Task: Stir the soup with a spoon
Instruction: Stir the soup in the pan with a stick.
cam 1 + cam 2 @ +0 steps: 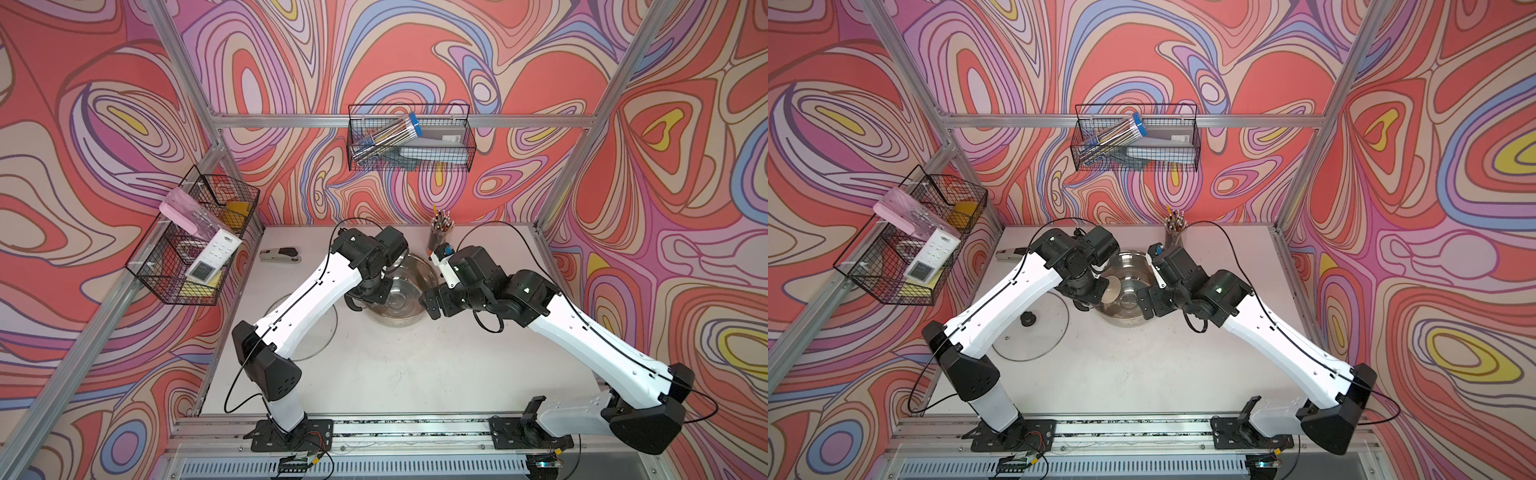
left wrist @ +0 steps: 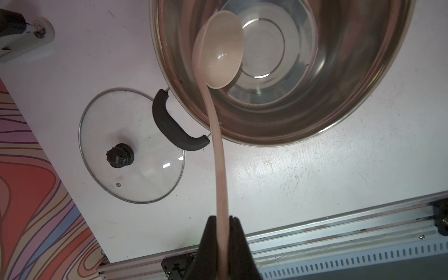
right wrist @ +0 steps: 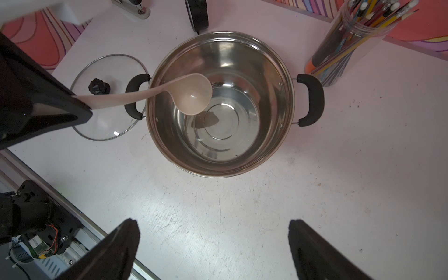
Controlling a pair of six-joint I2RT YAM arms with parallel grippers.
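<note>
Clear round glass lid with black knob (image 2: pixel 145 126) lay flat on the tabletop, just beside the pot's near handle and out of the stir path.

My left hand (image 2: pixel 222 219) was clamped on the far end of the cream-white plastic ladle-type spoon (image 2: pixel 220 53). The spoon's handle crossed the rim and its bowl sat inside the round steel pot (image 3: pixel 271 116), close to the lid-side wall. The bowl looked to be above the shallow clear liquid (image 3: pixel 223 135), not in it.

Plan: drop the bowl until it's wetted, shift toward centre, then run slow circles. An end-of-handle grip makes a long lever, so the slim handle could twist between my fingers. I should stay off the wall and not pry on the rim.

My right hand (image 3: pixel 214 223) hung over the pot, jaws wide apart and empty. It could pin the far handle if the pot skates.

Clear jar of coloured pencils (image 3: pixel 339 55) stood near that handle, so I should keep my elbows tight.
</note>
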